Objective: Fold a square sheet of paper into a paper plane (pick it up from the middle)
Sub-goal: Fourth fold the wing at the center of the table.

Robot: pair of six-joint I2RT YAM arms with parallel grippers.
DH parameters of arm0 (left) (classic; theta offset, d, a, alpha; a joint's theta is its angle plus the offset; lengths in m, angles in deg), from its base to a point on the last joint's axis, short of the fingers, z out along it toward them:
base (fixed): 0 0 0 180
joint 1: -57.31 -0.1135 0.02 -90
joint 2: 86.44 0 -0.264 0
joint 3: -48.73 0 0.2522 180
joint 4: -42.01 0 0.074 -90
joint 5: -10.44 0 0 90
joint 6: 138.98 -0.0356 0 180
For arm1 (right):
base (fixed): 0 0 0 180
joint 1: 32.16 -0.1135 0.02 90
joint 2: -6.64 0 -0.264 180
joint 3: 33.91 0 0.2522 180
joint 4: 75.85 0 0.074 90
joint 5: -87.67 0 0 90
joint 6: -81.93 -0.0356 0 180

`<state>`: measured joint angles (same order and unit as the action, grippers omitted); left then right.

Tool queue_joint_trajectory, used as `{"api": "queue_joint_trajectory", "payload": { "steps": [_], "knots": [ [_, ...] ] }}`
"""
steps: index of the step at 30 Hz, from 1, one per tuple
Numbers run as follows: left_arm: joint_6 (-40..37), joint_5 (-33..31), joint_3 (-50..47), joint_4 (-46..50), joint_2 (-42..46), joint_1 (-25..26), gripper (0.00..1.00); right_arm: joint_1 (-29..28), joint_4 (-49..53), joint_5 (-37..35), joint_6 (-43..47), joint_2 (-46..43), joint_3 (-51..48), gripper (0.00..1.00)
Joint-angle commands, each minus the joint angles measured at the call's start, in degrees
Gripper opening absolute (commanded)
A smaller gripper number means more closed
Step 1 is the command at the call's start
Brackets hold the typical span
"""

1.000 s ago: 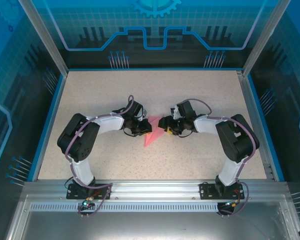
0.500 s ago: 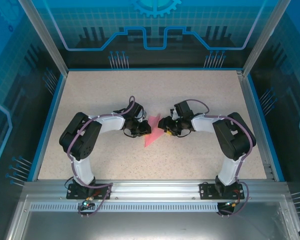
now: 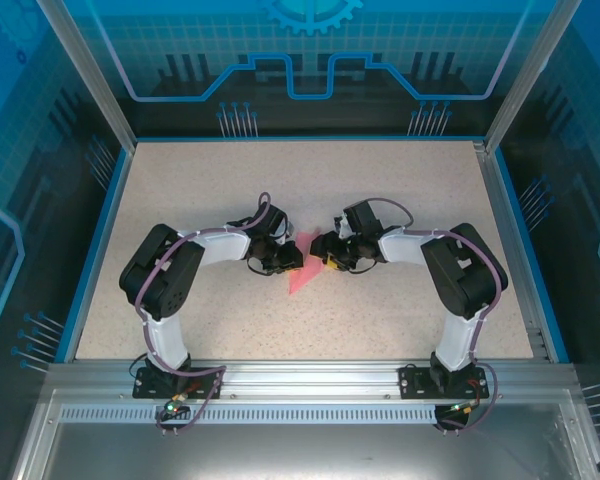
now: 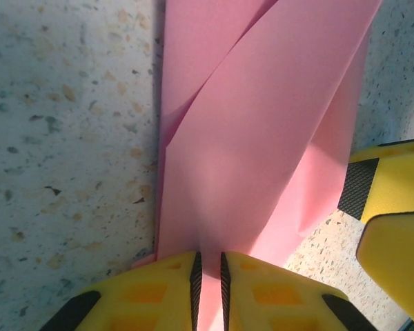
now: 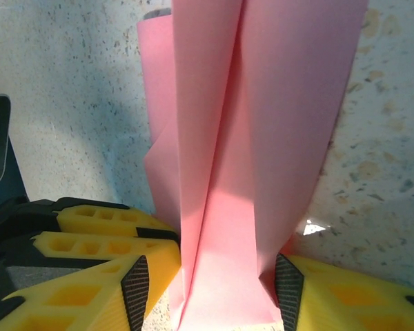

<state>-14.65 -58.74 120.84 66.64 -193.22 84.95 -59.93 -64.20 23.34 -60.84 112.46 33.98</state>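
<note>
Paper plane [image 3: 301, 274], part-folded pink, lies about mid-worktop [image 3: 400, 190], well clear of every edge, tip toward the near edge. At its left side we see the left gripper [image 4: 208, 265] nearly pressed together, pinching no paper between the yellow fingers [image 4: 159, 289]. At its right side the right gripper [image 5: 212, 283] stands spread, straddling the folded layers; we see no clamp there.
</note>
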Motion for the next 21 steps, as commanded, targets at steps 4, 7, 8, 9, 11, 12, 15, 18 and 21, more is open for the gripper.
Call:
{"api": "queue_joint_trajectory", "payload": {
  "steps": [4, 7, 8, 9, 11, 12, 15, 18, 21],
  "knots": [
    [0.5, -0.3, -1.5, -0.7, 2.1, -1.4, 0.2, -0.6, 2.3, -1.1, -0.8, -3.2, -1.4, 0.57],
    [0.5, 0.1, -1.6, -1.0, 1.8, -1.6, 0.2, -0.9, 2.3, -2.2, -0.9, -4.8, -3.2, 0.57],
    [0.5, 0.3, -1.6, -1.1, 1.6, -1.6, 0.2, -1.0, 3.2, -3.2, -0.7, -5.5, -3.4, 0.58],
    [0.5, 0.4, -1.5, -1.0, 1.5, -1.6, 0.2, -1.0, 4.8, -4.3, -0.5, -6.0, -3.4, 0.58],
    [0.7, 0.7, -1.7, -1.4, 1.4, -1.6, 0.2, -1.0, 6.1, -4.8, -0.5, -6.2, -3.1, 0.59],
    [0.7, 0.7, -1.8, -1.3, 1.4, -1.6, 0.19, -1.0, 6.7, -5.0, -1.0, -6.0, -2.9, 0.59],
    [0.7, 0.5, -1.9, -1.0, 1.2, -1.6, 0.19, -1.5, 5.2, -4.9, -3.7, -5.6, -3.4, 0.59],
    [0.9, 0.4, -2.2, -1.0, 1.2, -1.6, 0.19, -2.4, 4.2, -3.5, -4.1, -3.8, -2.0, 0.58],
    [0.8, 0.5, -2.1, -0.9, 1.0, -1.6, 0.19, -2.7, 1.8, -2.4, -5.8, -2.4, -1.6, 0.58]
  ]
}}
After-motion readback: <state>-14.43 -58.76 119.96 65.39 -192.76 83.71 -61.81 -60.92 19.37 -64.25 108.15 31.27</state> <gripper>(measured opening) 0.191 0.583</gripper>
